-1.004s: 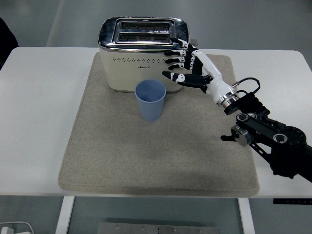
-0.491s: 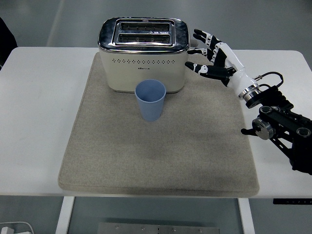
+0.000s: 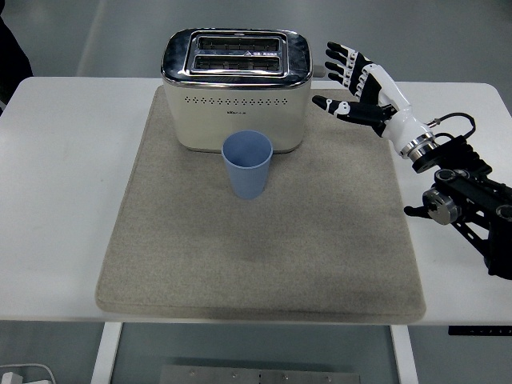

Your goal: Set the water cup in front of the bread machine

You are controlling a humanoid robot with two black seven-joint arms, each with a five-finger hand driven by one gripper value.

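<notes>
Blue water cup [image 3: 247, 164] stands upright at frame centre on the grey mat [image 3: 176, 256] — just before the cream bread machine [image 3: 236, 88]. At upper right, the right hand [image 3: 364, 88] hovers above the worktop [image 3: 56, 184] — fingers [image 3: 340, 58] spread, holding nothing.

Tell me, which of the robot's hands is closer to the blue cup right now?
The right. The right hand hovers up and to the right of the blue cup, beside the toaster, fingers spread and holding nothing. The left hand is not in the picture at all.
</notes>
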